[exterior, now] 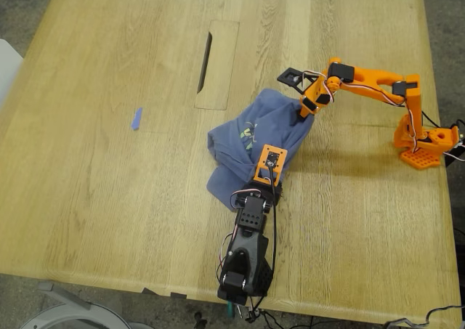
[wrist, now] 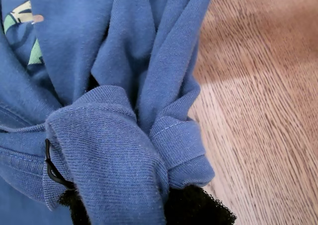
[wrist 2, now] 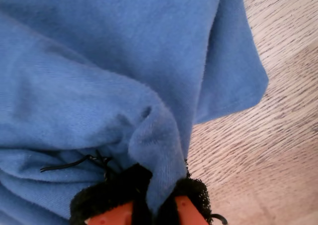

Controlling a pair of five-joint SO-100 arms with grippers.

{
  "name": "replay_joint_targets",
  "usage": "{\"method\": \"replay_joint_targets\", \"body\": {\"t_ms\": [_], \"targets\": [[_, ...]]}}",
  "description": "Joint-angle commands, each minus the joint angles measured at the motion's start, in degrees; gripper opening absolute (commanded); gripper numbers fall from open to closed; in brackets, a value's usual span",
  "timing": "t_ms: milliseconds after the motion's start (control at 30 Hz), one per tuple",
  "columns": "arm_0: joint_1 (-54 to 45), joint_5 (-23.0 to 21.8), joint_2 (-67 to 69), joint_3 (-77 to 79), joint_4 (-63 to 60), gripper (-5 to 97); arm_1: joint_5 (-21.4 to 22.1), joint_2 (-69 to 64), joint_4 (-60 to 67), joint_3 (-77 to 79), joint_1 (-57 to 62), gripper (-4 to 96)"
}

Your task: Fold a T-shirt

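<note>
Across the big pale oak desk (exterior: 109, 198), the slate-blue cotton T-shirt (exterior: 232, 151) sits bunched in a crumpled heap near the middle, nowhere near flat, so by my reckoning the folding is barely started. Both arms are into it from opposite ends: one orange arm reaches in from the exterior view's right onto the far edge of the heap, the dark-bodied arm comes up from the near edge onto the near side.

My first pincer (wrist: 119, 205) is clamped on a thick gathered wad of hem and sleeve. My second pincer (wrist 2: 149, 205) is pinched closed on a single fold of the shirt. I honestly can't match either wrist view to a specific arm. The cloth runs away from both pincers toward the middle, so I'd guess pulling apart spreads it.
</note>
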Motion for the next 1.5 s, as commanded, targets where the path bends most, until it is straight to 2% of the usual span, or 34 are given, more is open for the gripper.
{"method": "replay_joint_targets", "body": {"t_ms": [0,167,367,600,767,900,1100,1233,1333,1467], "targets": [[-0.79,-1.05,1.49,-0.62,-0.79,0,-0.44,7.56,-6.77,9.58,1.93,-0.1],[-2.11,-0.88,1.67,-0.97,-0.79,2,-0.35,12.3,-18.63,22.41,2.72,-0.1],[-3.43,-1.05,1.67,-1.23,-0.97,18,0.26,14.85,-21.53,27.6,3.43,-0.1],[-3.6,-1.41,1.76,-0.09,-0.97,21,0.79,23.47,-28.04,42.54,4.31,0.0],[-3.87,-1.23,2.11,0.62,-0.97,34,1.85,27.33,-32.08,47.72,4.48,18.7],[-2.55,-2.99,2.64,-0.53,1.41,43,3.52,31.29,-36.91,53.53,4.48,32.1],[-0.53,-6.15,2.9,-3.34,7.82,54,4.31,33.57,-39.02,55.11,4.22,33.5],[3.6,-8.0,2.99,-5.98,12.83,53,4.31,34.45,-39.02,55.11,4.22,33.4],[6.77,-10.81,2.72,-7.82,14.77,61,4.31,34.72,-38.06,54.14,4.13,34.7],[6.06,-12.04,2.99,-9.23,16.96,67,4.48,34.8,-36.65,52.12,3.69,35.3]]}}
